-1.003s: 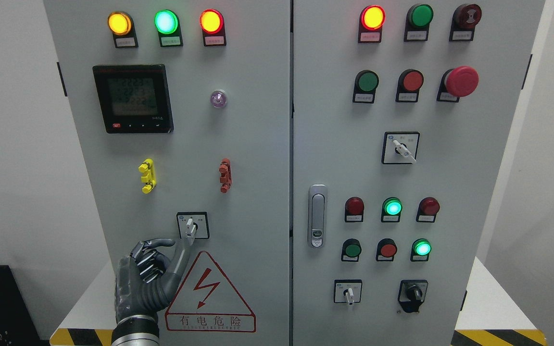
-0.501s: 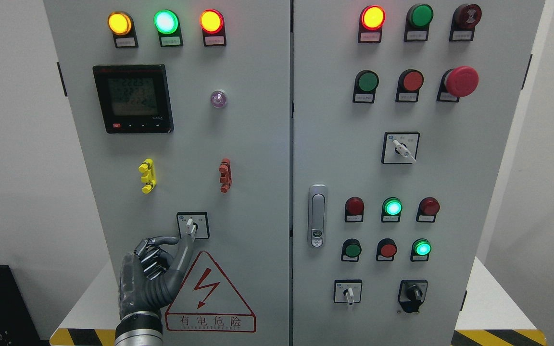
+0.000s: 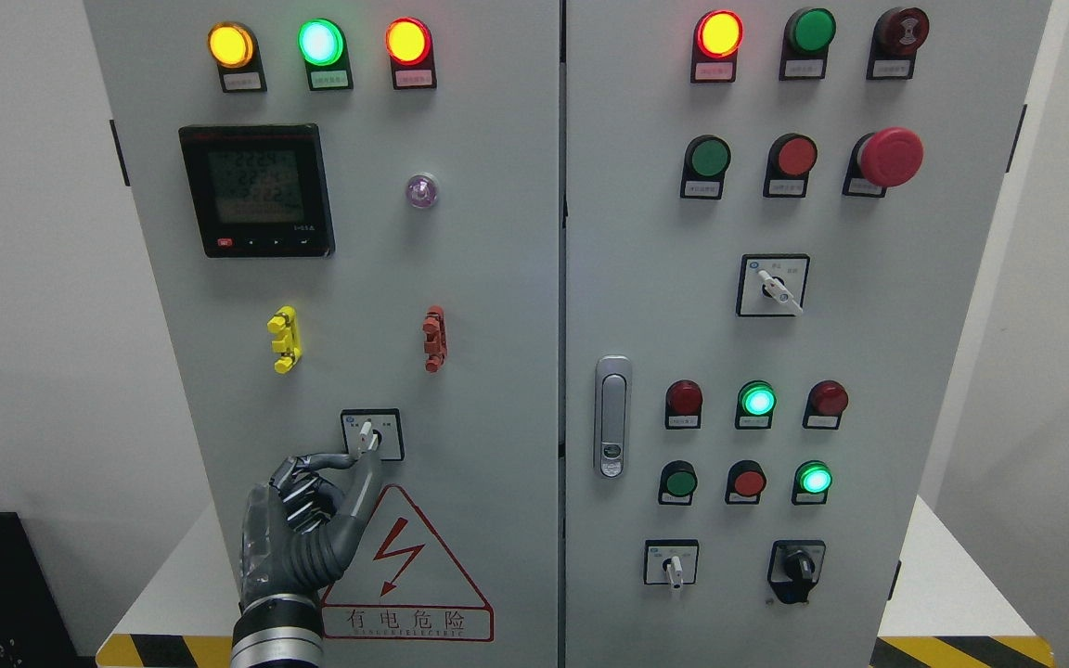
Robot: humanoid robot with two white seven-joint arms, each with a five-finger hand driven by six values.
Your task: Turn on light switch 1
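Left hand [image 3: 307, 524] raised against the lower part of the left cabinet door [image 3: 497, 278]. Thumb and forefinger tips pinched onto the white lever of the selector switch [image 3: 371, 434], which sits just above and to the right of the hand; other fingers curled. Lever stands roughly upright, tilted a little right. Warning triangle [image 3: 405, 571] just right of the hand, partly hidden by its wrist. Yellow clip [image 3: 284, 339] and red clip [image 3: 435, 339] well above.
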